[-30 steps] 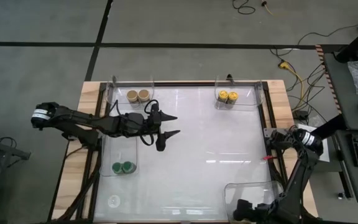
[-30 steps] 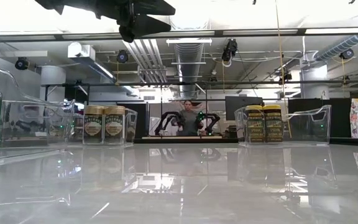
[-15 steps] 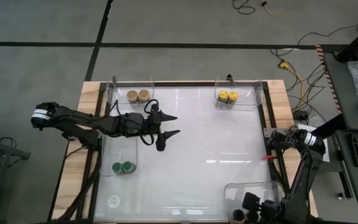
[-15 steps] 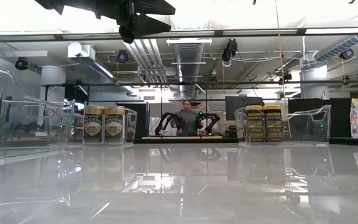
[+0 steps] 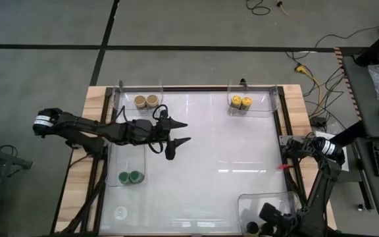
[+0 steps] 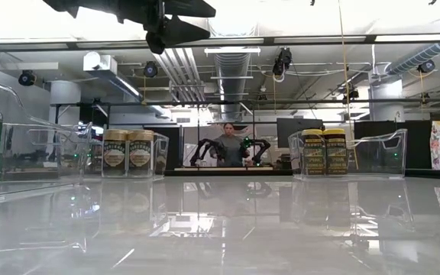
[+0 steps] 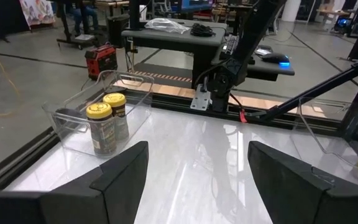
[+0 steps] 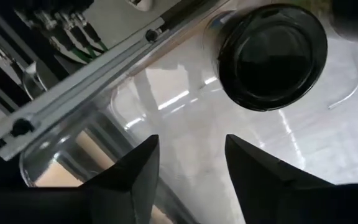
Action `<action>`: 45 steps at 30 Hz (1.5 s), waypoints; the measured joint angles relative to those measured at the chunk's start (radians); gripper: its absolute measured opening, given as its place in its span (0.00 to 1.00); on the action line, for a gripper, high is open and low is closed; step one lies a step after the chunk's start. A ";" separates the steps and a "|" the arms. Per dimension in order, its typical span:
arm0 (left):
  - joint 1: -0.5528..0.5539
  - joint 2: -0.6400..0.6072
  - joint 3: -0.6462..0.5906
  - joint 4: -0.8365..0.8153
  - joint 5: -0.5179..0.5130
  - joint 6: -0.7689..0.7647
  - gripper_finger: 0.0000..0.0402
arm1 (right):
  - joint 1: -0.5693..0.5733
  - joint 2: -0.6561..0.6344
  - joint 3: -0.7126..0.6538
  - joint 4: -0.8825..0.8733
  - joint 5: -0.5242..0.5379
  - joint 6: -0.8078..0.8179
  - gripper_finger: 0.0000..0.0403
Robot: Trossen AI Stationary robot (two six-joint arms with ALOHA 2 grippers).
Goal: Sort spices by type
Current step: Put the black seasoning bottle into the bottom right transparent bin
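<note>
Black round lid (image 8: 272, 56) tops a jar in the clear bin (image 5: 247, 203).

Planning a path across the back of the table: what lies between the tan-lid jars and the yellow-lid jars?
Nothing: the high view shows bare tabletop between the tan-lid jars and the yellow-lid jars, each pair in its own clear bin.

4 clear bins (image 5: 129, 172) on white table (image 5: 222, 145); person (image 6: 231, 145) beyond.
</note>
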State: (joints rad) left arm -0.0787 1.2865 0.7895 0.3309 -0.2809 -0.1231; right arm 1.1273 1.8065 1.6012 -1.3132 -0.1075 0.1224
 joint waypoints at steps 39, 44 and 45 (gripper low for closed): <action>0.000 0.000 0.000 -0.001 0.001 -0.062 0.65 | 0.013 0.034 -0.003 0.146 0.031 0.095 0.07; 0.000 0.000 0.000 -0.001 0.002 -0.062 0.65 | 0.013 0.034 -0.003 0.146 0.051 0.082 0.07; 0.000 0.000 0.000 -0.001 0.002 -0.062 0.65 | 0.012 0.034 -0.003 0.146 0.055 0.076 0.07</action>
State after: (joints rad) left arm -0.0788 1.2865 0.7896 0.3298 -0.2787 -0.1855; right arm 1.1389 1.8400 1.5982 -1.1675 -0.0528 0.1984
